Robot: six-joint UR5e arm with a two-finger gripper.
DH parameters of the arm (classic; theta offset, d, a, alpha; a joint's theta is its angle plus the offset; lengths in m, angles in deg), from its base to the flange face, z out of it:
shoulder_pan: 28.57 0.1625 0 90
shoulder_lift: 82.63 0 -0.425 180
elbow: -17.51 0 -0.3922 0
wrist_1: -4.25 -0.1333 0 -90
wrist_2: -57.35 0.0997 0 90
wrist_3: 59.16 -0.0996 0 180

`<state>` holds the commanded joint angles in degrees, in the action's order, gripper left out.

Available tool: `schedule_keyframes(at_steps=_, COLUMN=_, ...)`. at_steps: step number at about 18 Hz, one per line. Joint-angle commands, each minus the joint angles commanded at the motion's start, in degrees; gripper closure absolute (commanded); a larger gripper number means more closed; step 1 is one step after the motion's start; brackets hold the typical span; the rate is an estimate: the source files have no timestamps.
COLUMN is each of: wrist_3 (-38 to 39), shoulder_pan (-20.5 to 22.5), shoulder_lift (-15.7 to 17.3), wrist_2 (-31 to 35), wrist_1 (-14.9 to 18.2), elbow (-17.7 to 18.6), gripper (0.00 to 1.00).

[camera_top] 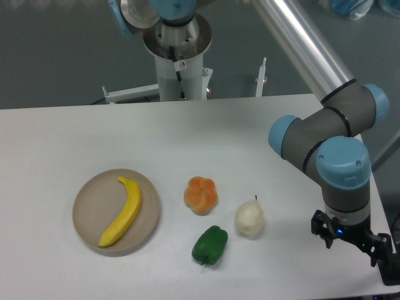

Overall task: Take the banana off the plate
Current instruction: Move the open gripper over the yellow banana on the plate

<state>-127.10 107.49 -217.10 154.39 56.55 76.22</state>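
Lying on the plate (87, 215), the banana (123, 212); end effector (350, 240) fingers indistinct.

A white table (187, 134) carries a round beige plate (90, 203) at front left, then to its right an orange lobed fruit (200, 195), a green bell pepper (209, 245) and a pale pear (249, 219).

place: robotics lab | evidence: UR5e arm (325, 119) on pedestal, white table (187, 137), toy produce
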Motion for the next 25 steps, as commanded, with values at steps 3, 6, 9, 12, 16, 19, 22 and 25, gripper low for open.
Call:
schedule_keyframes(at_steps=3, wrist_3=-0.09, shoulder_pan=0.0, shoulder_lift=0.17, wrist_2=-0.17, wrist_1=0.0, elbow=0.35, gripper=0.0)
schedule_keyframes(at_steps=6, wrist_3=-0.09, shoulder_pan=0.0, shoulder_lift=0.18, wrist_2=-0.44, wrist_1=0.0, elbow=0.44, gripper=0.0)
schedule_keyframes(at_steps=9, wrist_3=0.0, shoulder_pan=0.0, shoulder_lift=0.09, wrist_2=-0.53, wrist_1=0.0, elbow=0.44, gripper=0.0)
schedule_keyframes(at_steps=12, wrist_3=0.17, shoulder_pan=-0.17, shoulder_lift=0.09, wrist_2=-0.53, wrist_1=0.0, elbow=0.53, gripper=0.0)
schedule_keyframes(at_steps=16, wrist_3=2.45, shoulder_pan=-0.44, shoulder_lift=0.7, wrist_2=-0.88, wrist_1=0.0, elbow=1.49, gripper=0.0)
schedule_keyframes(at_steps=19, wrist_3=4.66, shoulder_pan=-0.79, shoulder_lift=3.68, wrist_2=-2.89, wrist_1=0.09, elbow=6.32, gripper=0.0)
schedule_keyframes(at_steps=22, wrist_3=10.78, shoulder_pan=-1.23, shoulder_lift=7.98, wrist_2=-3.78, wrist_1=0.61, elbow=12.01, gripper=0.0)
schedule_keyframes(at_steps=25, wrist_3=15.72, shoulder_pan=-1.84, shoulder_lift=11.76, wrist_2=-3.87, wrist_1=0.79, elbow=16.68, gripper=0.0)
